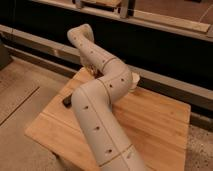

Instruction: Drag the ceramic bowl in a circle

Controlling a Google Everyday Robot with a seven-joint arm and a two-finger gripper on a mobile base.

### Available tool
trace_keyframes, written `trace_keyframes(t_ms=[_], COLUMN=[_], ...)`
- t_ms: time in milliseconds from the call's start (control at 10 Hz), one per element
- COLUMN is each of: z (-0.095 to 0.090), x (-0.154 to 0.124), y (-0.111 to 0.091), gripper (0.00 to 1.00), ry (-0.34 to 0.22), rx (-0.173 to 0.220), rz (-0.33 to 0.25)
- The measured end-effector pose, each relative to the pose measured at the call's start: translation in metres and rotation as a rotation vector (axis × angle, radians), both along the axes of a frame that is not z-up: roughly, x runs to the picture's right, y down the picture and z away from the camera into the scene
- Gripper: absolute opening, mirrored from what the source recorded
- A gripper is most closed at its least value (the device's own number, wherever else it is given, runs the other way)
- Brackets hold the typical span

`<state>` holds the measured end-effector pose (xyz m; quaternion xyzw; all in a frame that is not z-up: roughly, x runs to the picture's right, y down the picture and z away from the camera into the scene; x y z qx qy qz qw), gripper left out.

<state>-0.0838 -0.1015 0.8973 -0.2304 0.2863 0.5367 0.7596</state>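
Note:
My pale arm rises from the bottom of the camera view, bends at the elbow (112, 82), reaches up to a joint (82, 35) and drops toward the far left part of the wooden table (160, 125). The gripper (93, 71) hangs well above the table's far edge, mostly hidden behind the arm. A pale rounded edge, which appears to be the ceramic bowl (134, 83), peeks out right of the elbow at the back of the table. The arm hides most of it. I cannot tell whether the gripper touches it.
A small dark object (66, 100) lies on the table's left side, next to the arm. A dark wall with a ledge (165, 22) runs behind the table. Speckled floor (20, 95) lies to the right.

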Motion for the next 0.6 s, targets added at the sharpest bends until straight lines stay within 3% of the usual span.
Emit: trace_keyframes(t_ms=[500,600], z=[-0.001,-0.004], x=[-0.004,-0.016], y=[-0.003,-0.001], gripper=[0.0,0.0], ry=[-0.008,-0.047], rx=[0.007,-0.005], rz=[-0.002,0.013])
